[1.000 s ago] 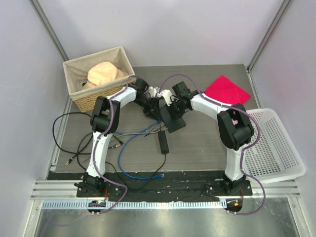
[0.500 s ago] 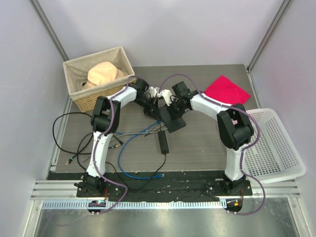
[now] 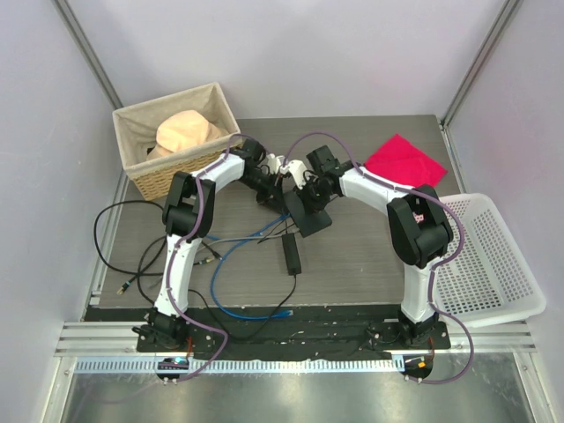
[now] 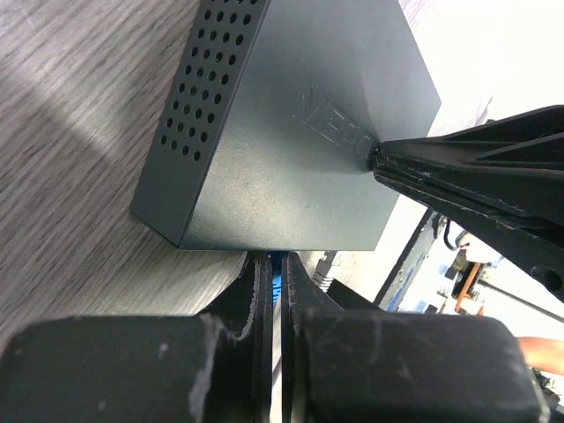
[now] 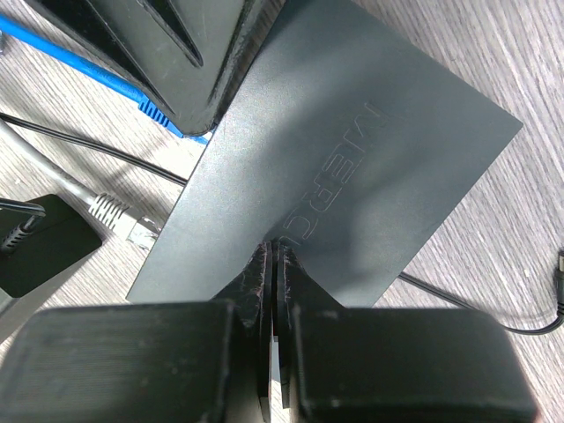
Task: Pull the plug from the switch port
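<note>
Grey tabletop: left gripper, clamped on the blue plug, should pull straight out while the closed right gripper pins the switch.

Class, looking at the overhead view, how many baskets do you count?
2. A wicker basket stands at the table's far-left corner, and a white basket sits off the right edge. None seems hidden.

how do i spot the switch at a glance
From the wicker basket at the table's far left, look right to where the left gripper and right gripper meet: the switch lies right there. It is a wide, flat matte-black box with a perforated side and a blue cable at its edge, unlike the narrow black adapter brick nearer the arm bases.
</note>
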Controlling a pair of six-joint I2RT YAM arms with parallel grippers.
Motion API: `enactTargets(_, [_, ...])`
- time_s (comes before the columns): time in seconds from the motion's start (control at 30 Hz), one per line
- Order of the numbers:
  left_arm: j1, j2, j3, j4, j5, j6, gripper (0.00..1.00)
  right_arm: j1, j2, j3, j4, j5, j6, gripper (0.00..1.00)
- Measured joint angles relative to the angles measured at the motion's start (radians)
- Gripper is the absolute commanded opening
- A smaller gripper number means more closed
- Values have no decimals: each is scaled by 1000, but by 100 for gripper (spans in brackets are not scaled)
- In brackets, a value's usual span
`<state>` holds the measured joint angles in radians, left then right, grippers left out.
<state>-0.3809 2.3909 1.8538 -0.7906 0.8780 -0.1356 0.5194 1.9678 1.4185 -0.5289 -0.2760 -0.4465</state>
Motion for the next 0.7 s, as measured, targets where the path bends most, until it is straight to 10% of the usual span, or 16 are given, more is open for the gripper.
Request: enactTargets(0.7, [56, -31, -53, -215, -56, 220, 0, 10, 5, 1, 20, 2, -9, 1])
